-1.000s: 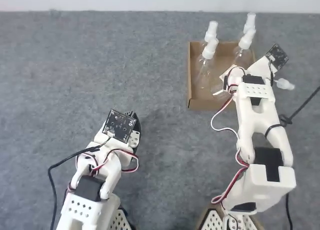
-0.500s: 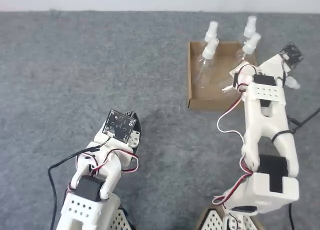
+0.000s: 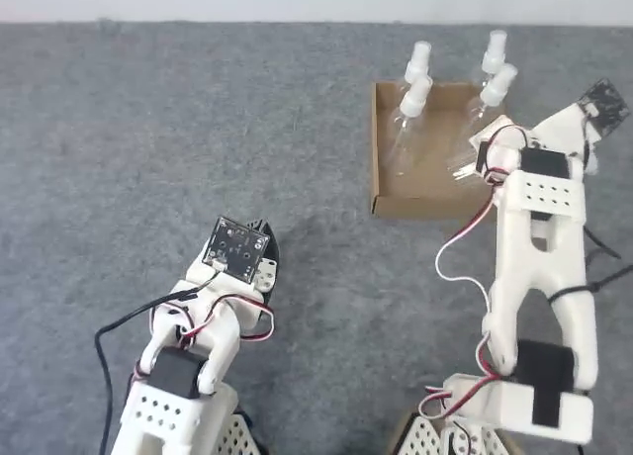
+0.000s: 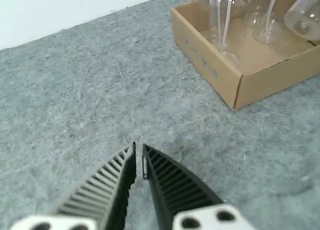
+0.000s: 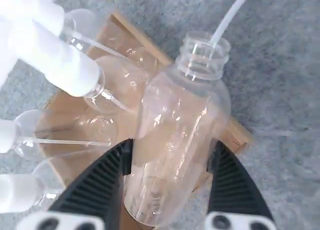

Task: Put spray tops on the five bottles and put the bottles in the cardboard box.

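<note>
My right gripper [image 5: 170,150] is shut on a clear bottle [image 5: 175,140] that has no top, its open neck [image 5: 205,52] pointing away from the camera. A thin spray-top tube [image 5: 227,20] runs down to that neck; I cannot tell whether it is inside. In the high view this gripper [image 3: 475,160] hangs over the right edge of the cardboard box [image 3: 377,148]. Several clear bottles with white spray tops [image 3: 415,94] stand in the box. My left gripper [image 4: 138,151] is shut with nothing in it, low over the grey mat, well short of the box [image 4: 240,85].
Grey mat [image 3: 198,119] covers the table, bare to the left of the box. The mat's far edge meets a white wall. The right arm's cables [image 3: 460,247] loop over the mat below the box.
The right arm has swung to the right with the bottle, from over the box's right part to its right edge. The left arm has not moved.
</note>
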